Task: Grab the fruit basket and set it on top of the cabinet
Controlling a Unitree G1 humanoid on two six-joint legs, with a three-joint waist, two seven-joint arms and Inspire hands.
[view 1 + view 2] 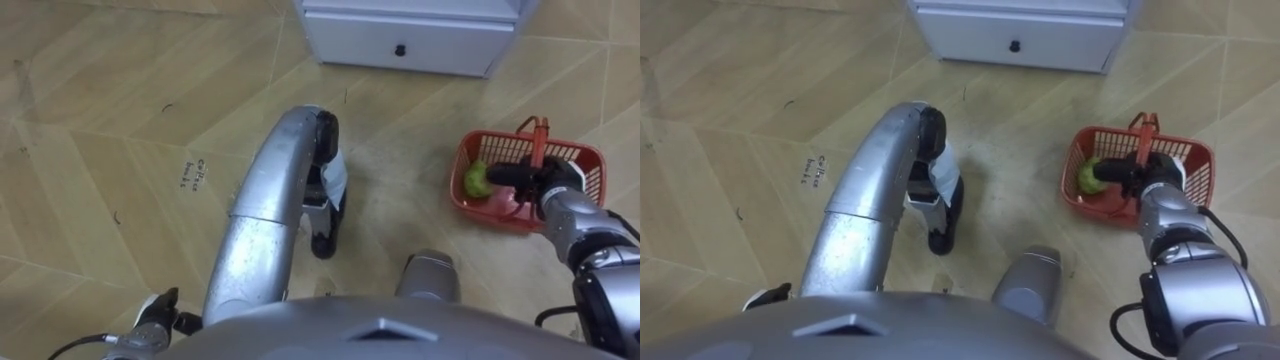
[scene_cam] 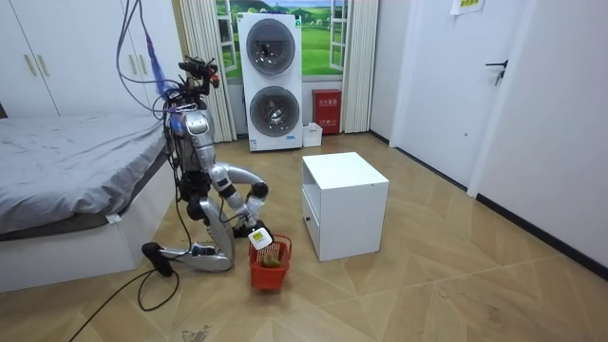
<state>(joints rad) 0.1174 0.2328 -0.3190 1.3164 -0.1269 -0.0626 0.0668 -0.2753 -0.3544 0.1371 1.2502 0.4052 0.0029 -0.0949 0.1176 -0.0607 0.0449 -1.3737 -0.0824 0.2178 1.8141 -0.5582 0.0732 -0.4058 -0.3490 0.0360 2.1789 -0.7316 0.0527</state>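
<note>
— Where is the fruit basket [image 1: 586, 168]?
— On the floor [image 1: 120, 120] at three o'clock, with a green fruit [image 1: 477, 180] inside. The white cabinet [image 1: 420, 40] is at twelve.
— Right hand [image 1: 540, 186]?
— Fingers curled round the upright handle [image 1: 541, 135].
— Left hand [image 1: 322, 225]?
— Bottom left, fingers hanging loose and straight, holding nothing.

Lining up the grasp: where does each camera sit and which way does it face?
Left eye view: on the head, looking down at the floor; left hand at bottom left, right hand at the basket.
Right eye view: just beside it, same aim, same hands.
Room view: across the room, facing the whole kneeling robot by the bed.
Shared: basket and white cabinet in all.
</note>
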